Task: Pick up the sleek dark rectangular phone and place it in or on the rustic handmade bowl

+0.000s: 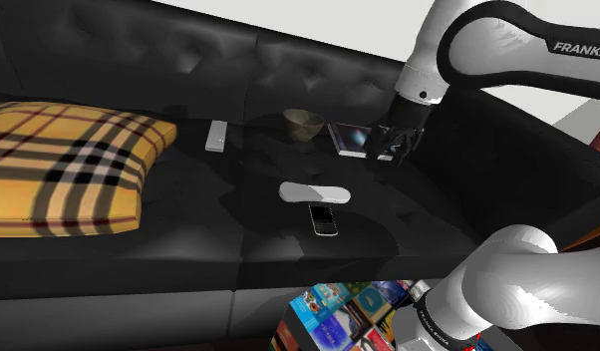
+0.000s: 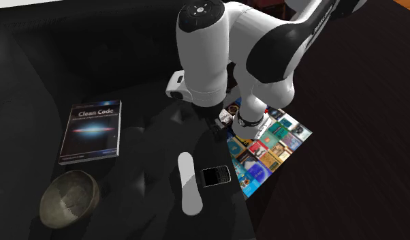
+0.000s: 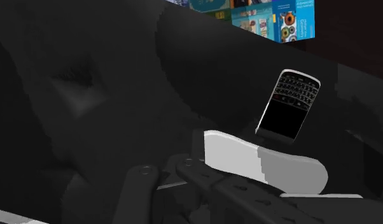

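Colourful-printed stand point(image 1: 333, 317) sits nearest in the shoulder view, with the white arm point(image 1: 507, 45) reaching to 12 o'clock over a black tufted sofa point(image 1: 139, 249). Gripper point(image 1: 388, 148) hangs at the 3 o'clock edge of a dark book point(image 1: 348, 138) titled "Clean Code". It is well apart from the phone, and whether the claw is wide or narrow cannot be told.

Phone point(image 1: 322, 218) lies flat on the sofa seat, screen and keypad up, at 7 o'clock of the gripper. A white oblong thing point(image 1: 313, 191) lies just beside it at 12 o'clock; contact unclear. This oblong lies across the line from phone to bowl. Bowl point(image 1: 303, 122), olive-grey and upright, sits at 12 o'clock of the oblong, with the book just beside it at 3 o'clock. A small grey slab point(image 1: 216, 135) lies at 9 o'clock of the bowl. A yellow plaid cushion point(image 1: 64, 170) rests further out at 9 o'clock.

Second exterior view: the oblong lies at 9 o'clock of the phone, the bowl well apart at 8 o'clock, the book at 12 o'clock of the bowl, the stand at 2 o'clock of the phone.

Wrist view: the oblong lies between the gripper and the phone.
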